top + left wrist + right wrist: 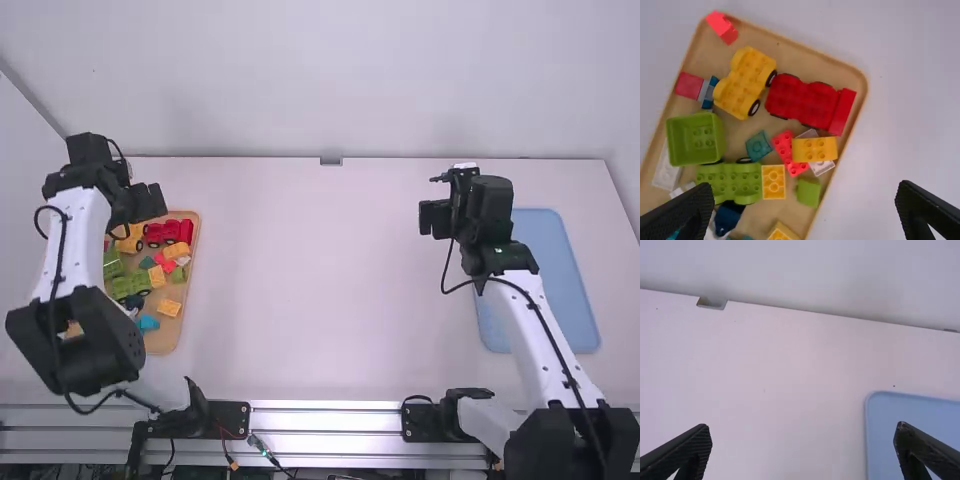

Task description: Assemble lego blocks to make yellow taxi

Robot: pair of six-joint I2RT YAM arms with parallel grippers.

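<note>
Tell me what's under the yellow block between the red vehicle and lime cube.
White pieces poke out from under the yellow block on opposite sides. The part between is covered, so I can't say whether they join.

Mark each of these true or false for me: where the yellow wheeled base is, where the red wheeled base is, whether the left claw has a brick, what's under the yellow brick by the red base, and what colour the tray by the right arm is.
1. The yellow wheeled base is in the tan tray. True.
2. The red wheeled base is on the blue tray. False: the red wheeled base is in the tan tray.
3. The left gripper grips a brick. False: its fingers are open.
4. The yellow brick lies across a white brick. True.
5. The tray by the right arm is blue. True.
</note>
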